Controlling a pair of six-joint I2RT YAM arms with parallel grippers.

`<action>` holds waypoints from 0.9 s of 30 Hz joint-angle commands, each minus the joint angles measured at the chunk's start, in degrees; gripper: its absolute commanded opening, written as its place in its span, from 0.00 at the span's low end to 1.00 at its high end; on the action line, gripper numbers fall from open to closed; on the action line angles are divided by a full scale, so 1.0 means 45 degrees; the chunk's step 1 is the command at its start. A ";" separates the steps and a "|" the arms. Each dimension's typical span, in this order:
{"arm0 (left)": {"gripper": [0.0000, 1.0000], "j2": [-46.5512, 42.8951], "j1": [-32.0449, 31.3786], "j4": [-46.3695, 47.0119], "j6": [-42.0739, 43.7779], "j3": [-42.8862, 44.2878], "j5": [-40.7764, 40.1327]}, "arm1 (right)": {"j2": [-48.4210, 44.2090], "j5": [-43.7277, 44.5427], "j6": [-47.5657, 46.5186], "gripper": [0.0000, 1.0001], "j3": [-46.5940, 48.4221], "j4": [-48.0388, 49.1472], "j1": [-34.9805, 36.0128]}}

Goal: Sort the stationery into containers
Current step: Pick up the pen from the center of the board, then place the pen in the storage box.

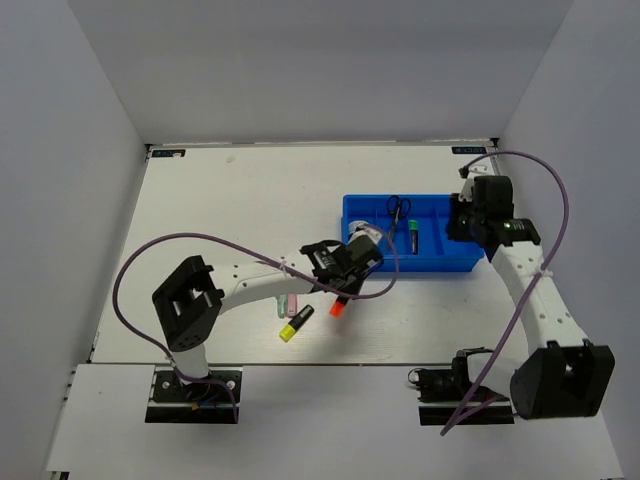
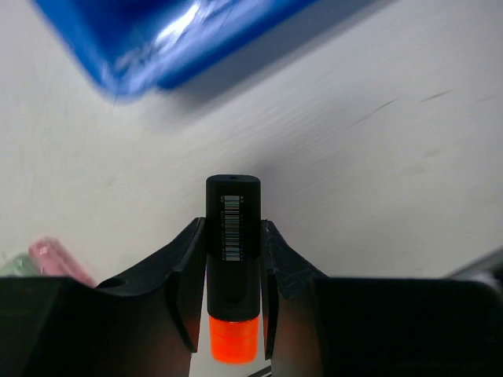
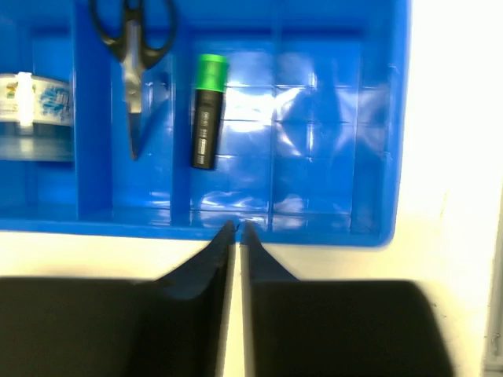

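My left gripper [image 1: 343, 288] [image 2: 233, 232] is shut on the orange highlighter [image 1: 338, 308] [image 2: 233, 236], black body forward and orange cap toward the wrist, well above the table in front of the blue tray [image 1: 440, 268] [image 2: 157, 43]. The tray holds the scissors [image 1: 397, 210] [image 3: 130, 55], the green highlighter [image 1: 412, 236] [image 3: 206, 118] and the blue-and-white roll [image 1: 366, 234] [image 3: 31, 102]. My right gripper [image 1: 463, 228] [image 3: 237, 228] is shut and empty high above the right part of the tray. The yellow highlighter [image 1: 295, 325], the pink one [image 1: 293, 303] [image 2: 55, 258] and the pale green one [image 1: 285, 304] lie on the table.
White walls enclose the table on the left, back and right. The purple cable of the left arm [image 1: 200, 240] loops over the left half of the table. The right arm's cable [image 1: 560, 200] arcs beside the tray.
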 commanded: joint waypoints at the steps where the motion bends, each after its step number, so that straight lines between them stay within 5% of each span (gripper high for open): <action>1: 0.00 -0.1061 -0.0004 0.0204 0.1178 0.2068 0.0733 | -0.1144 0.1050 0.0113 0.03 -0.0561 0.0388 -0.0357; 16: 0.00 0.5286 0.1989 0.6297 -0.1553 0.8822 0.4407 | -0.3998 0.1347 0.1616 0.00 -0.2494 0.1190 -0.1763; 27: 0.00 0.7609 0.2438 0.8582 -0.3136 0.9883 0.3862 | -0.4214 0.1073 0.1637 0.00 -0.2983 0.1463 -0.2076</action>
